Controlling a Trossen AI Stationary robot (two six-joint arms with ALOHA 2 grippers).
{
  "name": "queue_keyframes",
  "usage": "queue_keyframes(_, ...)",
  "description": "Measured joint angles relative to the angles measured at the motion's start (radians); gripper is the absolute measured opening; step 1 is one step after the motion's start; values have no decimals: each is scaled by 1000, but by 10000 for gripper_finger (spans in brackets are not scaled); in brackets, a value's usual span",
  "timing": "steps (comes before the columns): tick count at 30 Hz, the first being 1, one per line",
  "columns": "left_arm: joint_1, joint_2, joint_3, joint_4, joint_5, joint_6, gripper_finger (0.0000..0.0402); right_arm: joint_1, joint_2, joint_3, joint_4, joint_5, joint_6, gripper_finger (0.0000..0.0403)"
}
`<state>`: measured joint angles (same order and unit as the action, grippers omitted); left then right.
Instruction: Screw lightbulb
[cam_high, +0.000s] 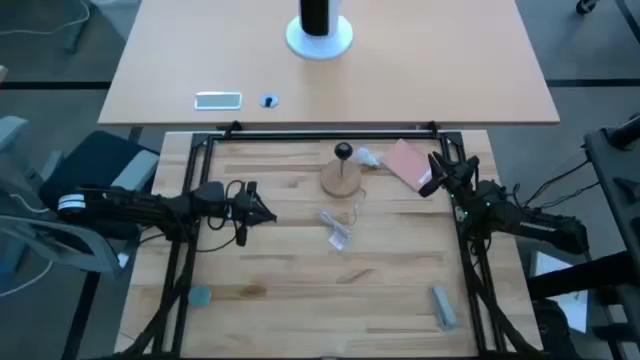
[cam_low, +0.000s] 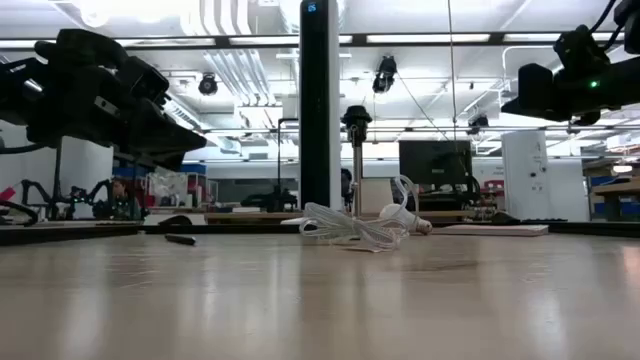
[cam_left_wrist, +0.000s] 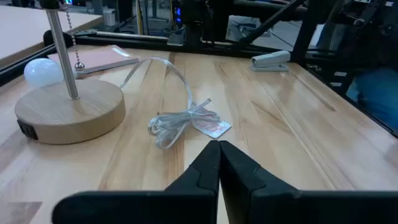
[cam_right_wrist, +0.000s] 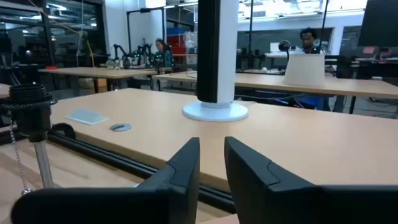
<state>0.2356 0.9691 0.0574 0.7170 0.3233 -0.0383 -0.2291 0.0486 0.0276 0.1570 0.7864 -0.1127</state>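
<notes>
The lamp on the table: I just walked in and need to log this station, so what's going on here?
Nothing is being handled yet. The lightbulb lies on the table beside the lamp's wooden base, its socket empty. The left gripper hovers shut, left of the coiled cord. The right gripper hangs slightly open over the table's far right corner, holding nothing, near a pink pad.

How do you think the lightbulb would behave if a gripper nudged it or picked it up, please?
The lightbulb is a smooth round globe lying loose by the wooden lamp base, so a nudge would probably roll it. Its frosted shell looks thin, likely fragile and slippery between fingers.
</notes>
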Motion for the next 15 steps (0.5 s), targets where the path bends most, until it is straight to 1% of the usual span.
queue_keyframes(8,0,0,0,0,0,0,0,0,0,0,0,0,0,48)
queue_keyframes(15,0,0,0,0,0,0,0,0,0,0,0,0,0,60)
